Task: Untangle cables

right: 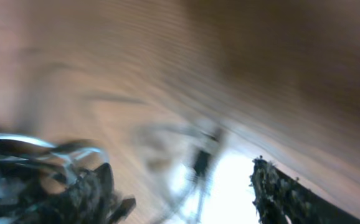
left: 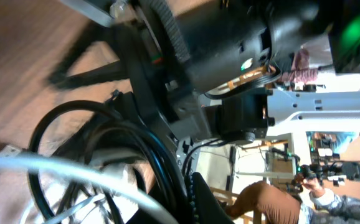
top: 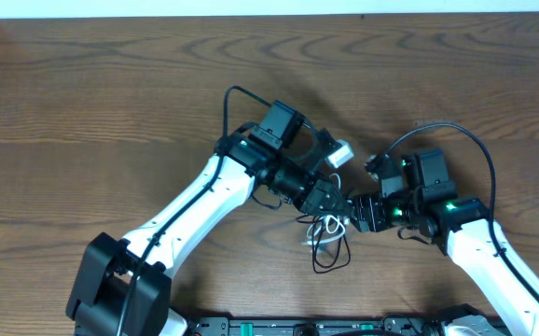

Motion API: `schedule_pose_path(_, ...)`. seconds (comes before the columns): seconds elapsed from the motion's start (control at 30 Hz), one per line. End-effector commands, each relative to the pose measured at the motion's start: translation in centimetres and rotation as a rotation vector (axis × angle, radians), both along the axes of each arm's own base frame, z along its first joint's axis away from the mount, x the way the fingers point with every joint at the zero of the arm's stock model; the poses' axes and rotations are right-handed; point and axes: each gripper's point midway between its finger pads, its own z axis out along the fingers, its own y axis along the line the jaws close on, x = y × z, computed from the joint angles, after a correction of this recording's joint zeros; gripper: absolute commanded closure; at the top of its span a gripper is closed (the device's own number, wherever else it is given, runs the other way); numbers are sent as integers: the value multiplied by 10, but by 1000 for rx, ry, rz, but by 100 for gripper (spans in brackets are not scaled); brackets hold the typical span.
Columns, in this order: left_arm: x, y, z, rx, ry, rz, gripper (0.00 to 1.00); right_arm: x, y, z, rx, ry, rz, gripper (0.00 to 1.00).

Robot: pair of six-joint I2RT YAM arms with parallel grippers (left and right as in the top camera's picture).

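A tangle of a black cable and a white cable hangs from my left gripper over the table's front middle. My left wrist camera sits behind it. My left gripper is right over the tangle. In the left wrist view the black cables press against its toothed finger, and the white cable crosses in front. It looks shut on the black cable. My right gripper faces it from the right. In the blurred right wrist view its fingers stand wide apart and empty, with the cable bundle to the left.
A black cable loops from the right arm over the table at the right. The wooden table stretches to the left and back. The two arms nearly touch at the middle.
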Motion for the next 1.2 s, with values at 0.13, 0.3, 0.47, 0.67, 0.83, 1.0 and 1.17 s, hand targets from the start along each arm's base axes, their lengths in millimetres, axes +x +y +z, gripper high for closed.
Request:
schedule_pose_path(0.13,44,40,-29,255,-35,239,93,1,-71,-27,-344,76,-365,19)
schedule_pose_path(0.3,68,74,-60,527,-53,452,92,1,-71,-27,-344,75,-366,19)
schedule_pose_path(0.47,76,78,-57,553,-25,537,92,-5,-81,-30,-378,110,-429,26)
schedule_pose_path(0.67,44,49,15,220,-227,225,93,-20,-113,-34,-523,156,-585,25)
schedule_pose_path(0.83,81,97,15,485,-446,463,92,-23,-119,-34,-554,161,-592,25)
schedule_pose_path(1.0,110,141,16,659,-346,901,93,-20,-118,-34,-546,152,-594,24)
schedule_pose_path(1.17,55,51,55,155,-374,314,92,-21,-117,-34,-541,156,-591,23)
